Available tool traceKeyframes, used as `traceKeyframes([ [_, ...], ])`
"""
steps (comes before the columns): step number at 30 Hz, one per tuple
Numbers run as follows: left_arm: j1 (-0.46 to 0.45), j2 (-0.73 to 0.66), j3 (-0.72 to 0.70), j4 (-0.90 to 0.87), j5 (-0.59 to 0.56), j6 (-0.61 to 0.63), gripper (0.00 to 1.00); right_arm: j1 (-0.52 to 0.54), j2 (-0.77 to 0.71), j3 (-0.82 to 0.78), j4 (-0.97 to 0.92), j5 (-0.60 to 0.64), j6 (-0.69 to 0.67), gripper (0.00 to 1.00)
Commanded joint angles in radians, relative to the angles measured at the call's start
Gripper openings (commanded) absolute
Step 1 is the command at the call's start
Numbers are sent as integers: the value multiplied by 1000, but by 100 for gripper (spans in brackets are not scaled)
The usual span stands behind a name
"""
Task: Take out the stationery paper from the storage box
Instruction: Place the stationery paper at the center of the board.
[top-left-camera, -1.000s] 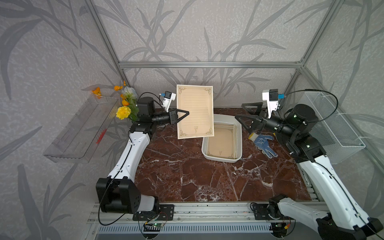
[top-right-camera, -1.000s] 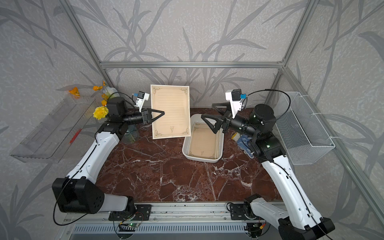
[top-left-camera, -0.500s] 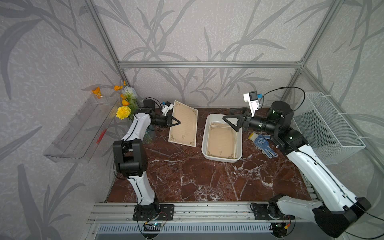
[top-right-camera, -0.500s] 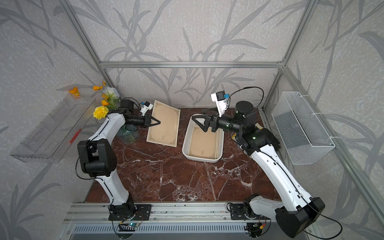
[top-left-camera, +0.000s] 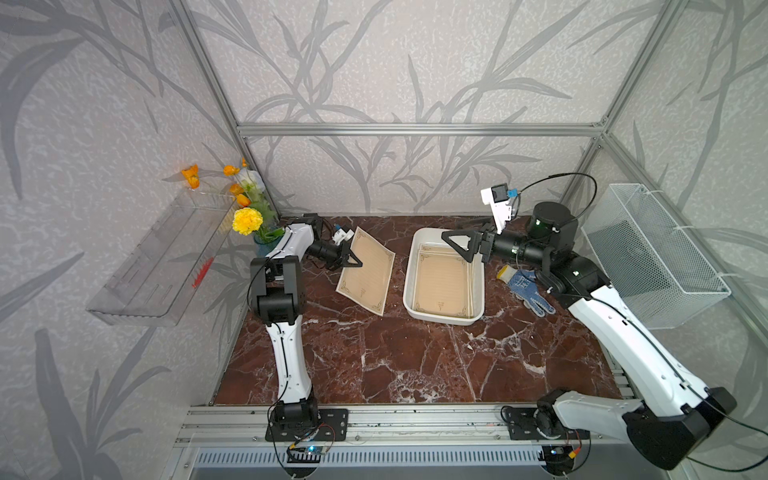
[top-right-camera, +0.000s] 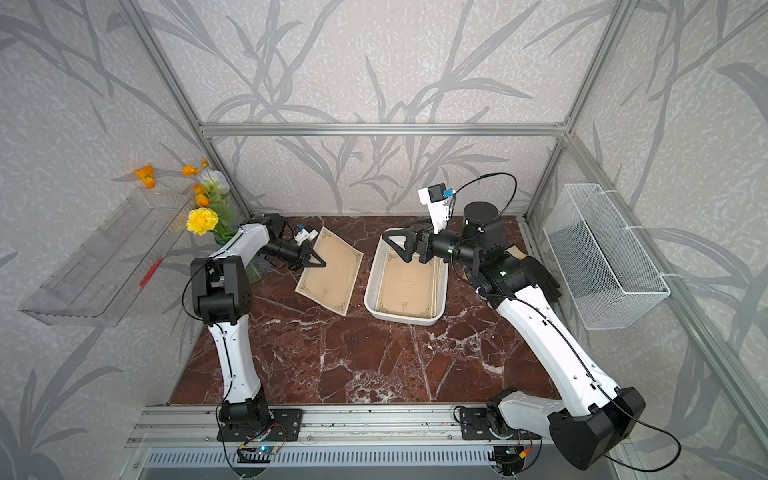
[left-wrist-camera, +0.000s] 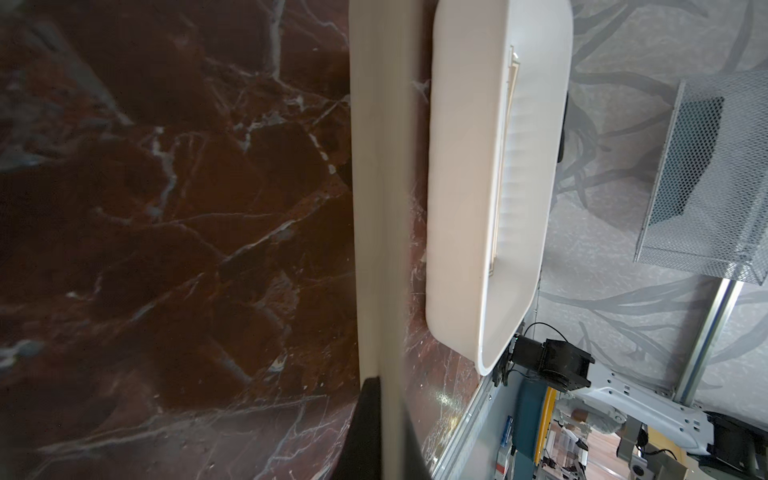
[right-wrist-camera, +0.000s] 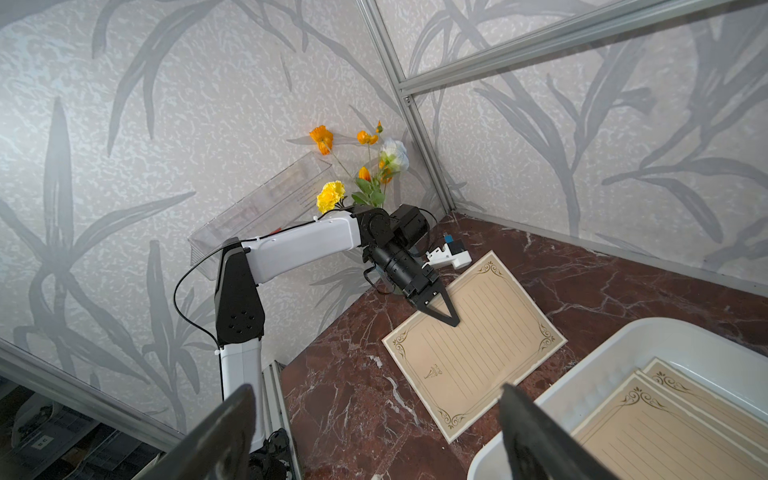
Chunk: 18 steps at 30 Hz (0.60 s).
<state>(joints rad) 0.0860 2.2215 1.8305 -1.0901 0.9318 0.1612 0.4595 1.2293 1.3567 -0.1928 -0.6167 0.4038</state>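
Judging from how things lie, the task is only partly done; one sheet of stationery paper (top-left-camera: 368, 277) is out of the storage box (top-left-camera: 408, 274) and lies just beside it on the marble table (top-left-camera: 415, 353), its near end seemingly down on the stone, its far edge a little raised; a few stacked sheets (top-left-camera: 442, 286), slightly fanned, lie inside the box, so most of the work is left. The left gripper (top-left-camera: 352, 261) is clamped tight on the left edge of the removed sheet and has not yet let go; releasing it looks like the step in hand. The right gripper (top-left-camera: 459, 248) has its jaws spread wide and holds nothing; it hangs over the far end of the box, above the stacked sheets without touching them, seemingly placed to take the next one.
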Motion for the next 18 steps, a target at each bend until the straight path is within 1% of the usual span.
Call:
traceKeyframes([
  [1,4,35,12,-19,-77,-48,0,7,6,21,-23,35,-14,89],
  [5,-11,21,-1,5,-73,-65,0,7,14,18,-16,18,-13,89],
  [9,-22,-7,-45,79,-80,-113,0,8,9,15,-23,24,-15,89],
  [12,-29,-16,-79,135,-116,-162,0,8,0,15,-31,39,-20,89],
  [18,-57,-22,-123,186,-199,-230,0,8,-18,6,-48,62,-26,88],
])
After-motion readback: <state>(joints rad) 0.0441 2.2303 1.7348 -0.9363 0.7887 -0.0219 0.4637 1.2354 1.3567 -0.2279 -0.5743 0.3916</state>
